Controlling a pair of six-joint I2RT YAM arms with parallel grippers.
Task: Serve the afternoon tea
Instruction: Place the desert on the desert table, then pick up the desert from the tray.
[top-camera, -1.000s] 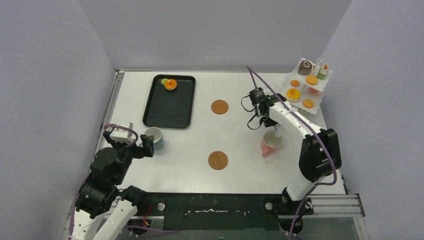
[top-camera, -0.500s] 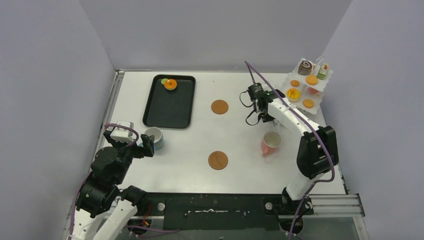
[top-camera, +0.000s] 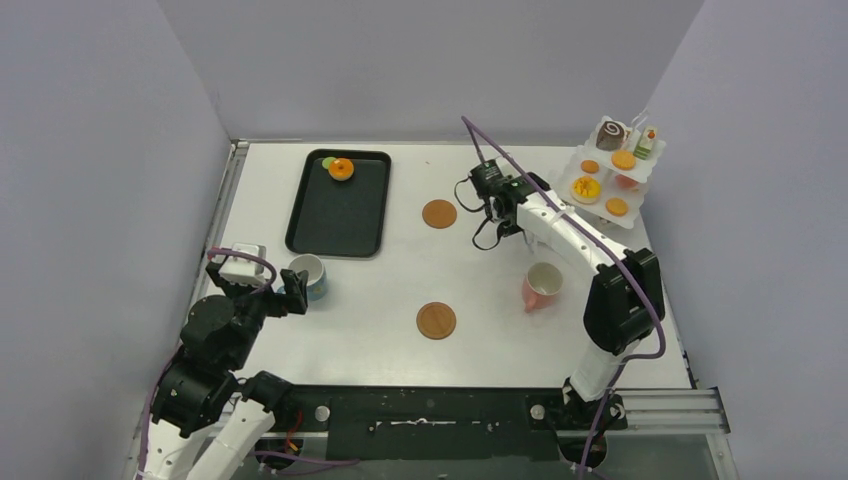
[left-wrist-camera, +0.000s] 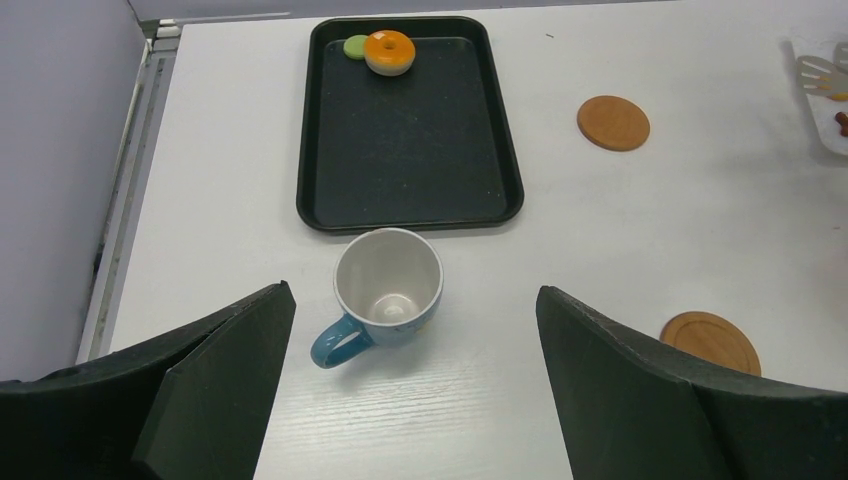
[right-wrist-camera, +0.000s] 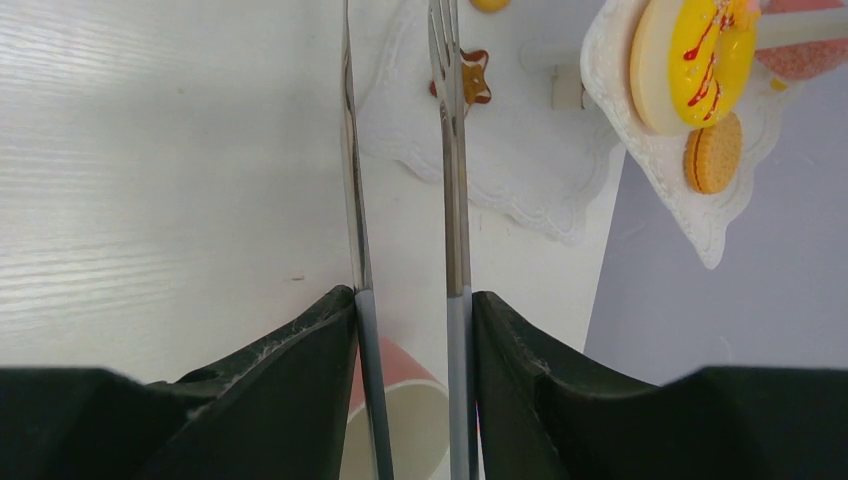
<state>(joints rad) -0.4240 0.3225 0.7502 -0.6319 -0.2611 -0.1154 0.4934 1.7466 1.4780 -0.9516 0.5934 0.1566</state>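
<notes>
While right hand (right-wrist-camera: 412, 305) grips tongs (right-wrist-camera: 452, 150), left hand (left-wrist-camera: 412, 295) splayed, blue cup (left-wrist-camera: 385, 272) ahead

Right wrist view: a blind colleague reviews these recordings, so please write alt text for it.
The right claw grips long metal tongs by both arms, their tips reaching over a white scalloped pastry stand. A yellow-iced tart and a sandwich cookie sit on a tier at upper right; a pink cup peeks out between the tong arms at the bottom.

At left, tray (top-camera: 338, 222) with tart (top-camera: 341, 169) and disc (top-camera: 327, 162) at its far end; just before it, cup (top-camera: 309, 272). Mid-table, far coaster (top-camera: 439, 213) behind near coaster (top-camera: 436, 320). At right, second cup (top-camera: 541, 287); behind it, stand (top-camera: 569, 181) bearing pastries (top-camera: 586, 187).
</notes>
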